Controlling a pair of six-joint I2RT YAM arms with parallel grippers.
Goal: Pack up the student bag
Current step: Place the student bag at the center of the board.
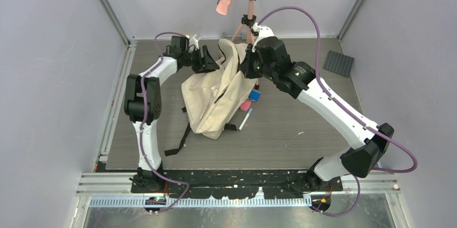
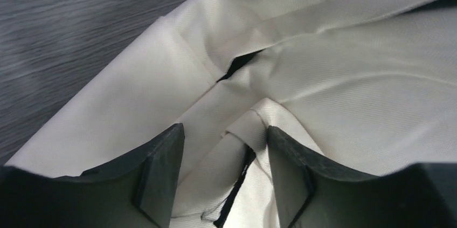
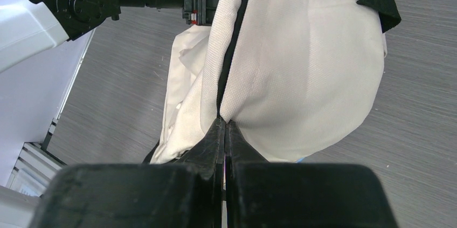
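The student bag (image 1: pixel 210 104), cream canvas with black straps, lies in the middle of the table with its top end pulled up. My right gripper (image 3: pixel 224 122) is shut on the bag's edge beside the black zip (image 3: pixel 234 39), holding that edge raised (image 1: pixel 245 66). My left gripper (image 2: pixel 224 130) reaches the bag's top from the left (image 1: pixel 213 62). Its jaws stand apart around a raised fold of cream fabric (image 2: pixel 253 125) with a frayed black seam, and the fingers (image 2: pixel 161 168) do not pinch it. The inside of the bag is hidden.
To the right of the bag lie a blue block (image 1: pixel 254 95), a pink item (image 1: pixel 245 105) and a white pen (image 1: pixel 245 119). A dark grey mat (image 1: pixel 339 63) sits at the back right. A pink tripod (image 1: pixel 245 18) stands behind the bag. A black strap (image 1: pixel 178 142) trails towards the front.
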